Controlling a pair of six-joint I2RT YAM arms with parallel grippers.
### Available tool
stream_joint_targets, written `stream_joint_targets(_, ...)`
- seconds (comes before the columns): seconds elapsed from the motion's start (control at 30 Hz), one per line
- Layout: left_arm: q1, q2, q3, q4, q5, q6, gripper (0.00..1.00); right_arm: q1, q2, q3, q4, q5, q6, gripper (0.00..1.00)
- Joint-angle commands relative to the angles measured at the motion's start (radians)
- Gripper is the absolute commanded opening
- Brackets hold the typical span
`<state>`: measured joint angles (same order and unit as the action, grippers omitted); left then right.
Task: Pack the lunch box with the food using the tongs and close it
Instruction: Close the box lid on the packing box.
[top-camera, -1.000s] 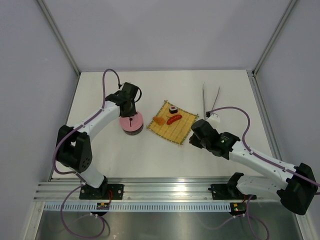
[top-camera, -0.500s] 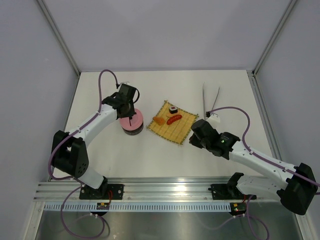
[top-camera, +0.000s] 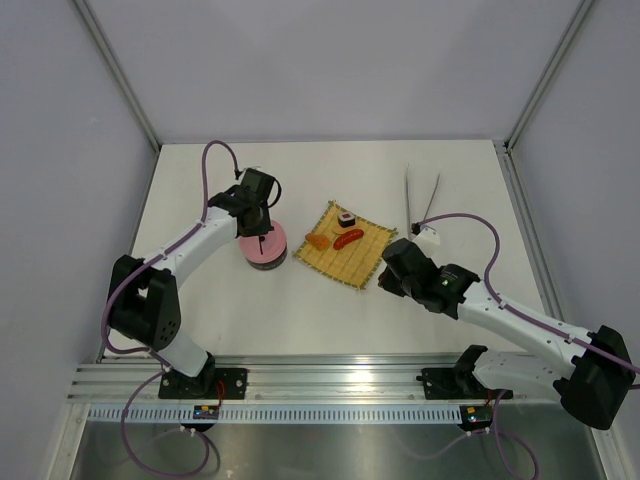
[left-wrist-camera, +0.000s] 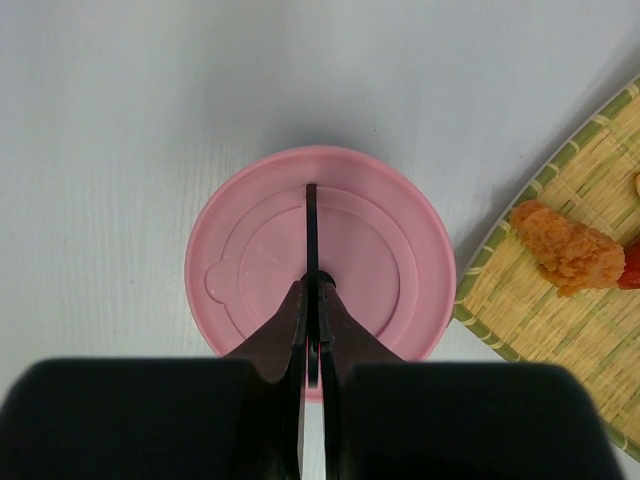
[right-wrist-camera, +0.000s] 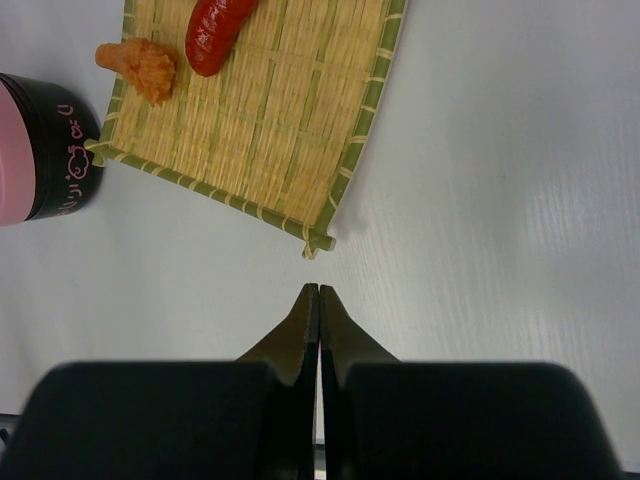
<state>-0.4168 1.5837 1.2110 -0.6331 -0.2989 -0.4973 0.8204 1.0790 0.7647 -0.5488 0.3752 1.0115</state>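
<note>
The lunch box (top-camera: 263, 257) stands left of the mat with its pink lid (left-wrist-camera: 260, 250) lying flat on top. My left gripper (left-wrist-camera: 312, 285) hangs right over the lid's middle, shut on a thin dark strip (left-wrist-camera: 311, 225) that stands on edge above the lid. The food lies on the bamboo mat (top-camera: 345, 256): a sushi roll (top-camera: 346, 217), a red sausage (top-camera: 349, 238) and an orange chunk (top-camera: 318, 241). The tongs (top-camera: 420, 195) lie at the back right, untouched. My right gripper (right-wrist-camera: 318, 288) is shut and empty, just off the mat's near corner (right-wrist-camera: 318, 243).
Metal frame posts and grey walls close in the table on the left, back and right. The lunch box's dark wall (right-wrist-camera: 45, 150) shows at the left edge of the right wrist view, next to the mat.
The left arm swung slightly toward the front left and came partly back, its gripper staying over the lid. The right arm, mat and food have not moved.
</note>
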Motion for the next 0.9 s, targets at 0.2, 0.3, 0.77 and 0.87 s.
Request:
stream_joint_targets(0.2,-0.007,0.024,0.005,0.044,0.018,-0.007,0.00,-0.007,-0.004,0.027,0.021,0.025,-0.005,0.00)
stream_joint_targets(0.3,-0.013,0.022,0.019,0.026,0.004,0.000,0.00,-0.007,-0.008,0.025,0.018,0.028,-0.005,0.00)
stream_joint_targets(0.77,-0.020,0.018,0.113,-0.057,-0.017,0.031,0.00,-0.007,0.010,0.038,0.024,0.014,-0.016,0.00)
stream_joint_targets(0.87,-0.027,0.016,0.114,-0.057,-0.014,0.040,0.00,-0.007,0.006,0.036,0.021,0.016,-0.016,0.00)
